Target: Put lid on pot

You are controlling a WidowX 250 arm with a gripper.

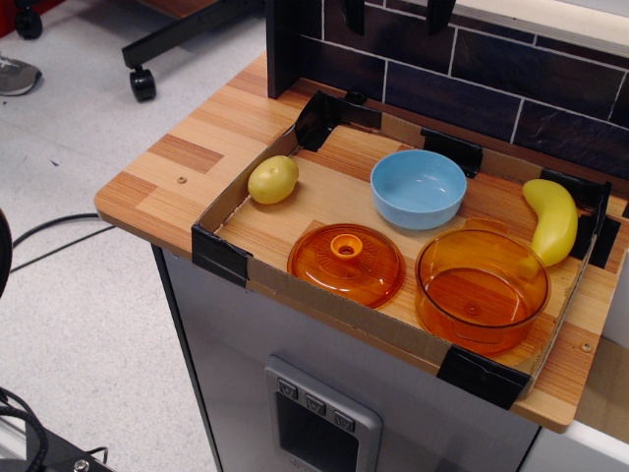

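The translucent orange lid (346,263) lies knob-up on the wooden board at the front middle of the cardboard-walled tray. The translucent orange pot (482,288) stands upright and empty just to the lid's right, almost touching it. Only two dark fingertips of my gripper (396,12) show at the top edge of the frame, high above the back wall and far behind lid and pot. The fingertips stand well apart with nothing between them.
A light blue bowl (419,187) stands behind the lid and pot. A yellow-green potato-like fruit (273,179) lies at the left, a yellow banana (553,219) at the right wall. A low cardboard wall (324,307) rims the area; dark tiles (491,69) rise behind.
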